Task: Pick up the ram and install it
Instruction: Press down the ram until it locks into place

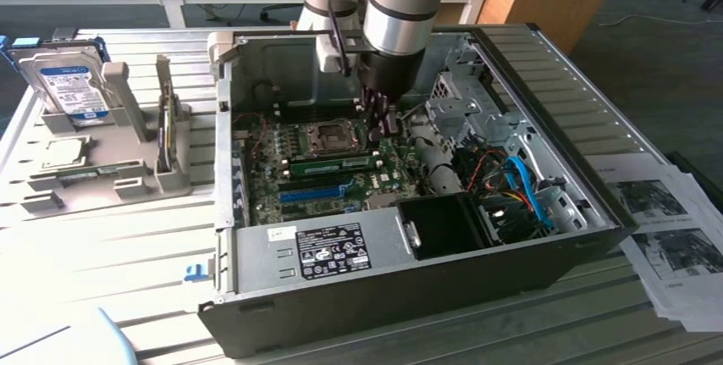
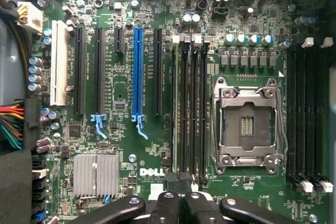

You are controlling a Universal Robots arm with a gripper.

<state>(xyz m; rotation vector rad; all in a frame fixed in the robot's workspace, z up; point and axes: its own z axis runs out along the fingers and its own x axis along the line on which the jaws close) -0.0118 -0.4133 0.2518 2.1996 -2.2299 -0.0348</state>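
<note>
**Now at the seating step: ram in its slot, my fingers clenched empty above it**

My gripper [image 1: 382, 125] hangs inside the computer case [image 1: 565, 111], low over the motherboard [image 1: 296, 180] and just beside the CPU socket [image 1: 335, 135]. Its fingers are pressed together with nothing between them. In the wrist view the gripper [image 2: 181, 201] lines up with the bank of memory slots that runs alongside the CPU socket [image 2: 247, 124].

The ram [image 1: 333, 164] is not in my grasp. It stands on edge in a slot just beside the socket, between the socket and the long blue slot [image 1: 311, 193]. From the wrist I take the pale thin line in the slot farthest from the socket for its upper edge [image 2: 177, 108], though edge-on I cannot be sure.

I judge the pick-up and the placing done, and the work now is the install proper: pushing the stick home. I cannot tell whether it is fully down or whether the clips at the slot ends have caught.

That move calls for my closed fingertips to bear squarely on the stick's top edge, in line with the slot, pushing straight down. Drift toward the socket risks tilting the stick or striking the socket's frame.
</note>
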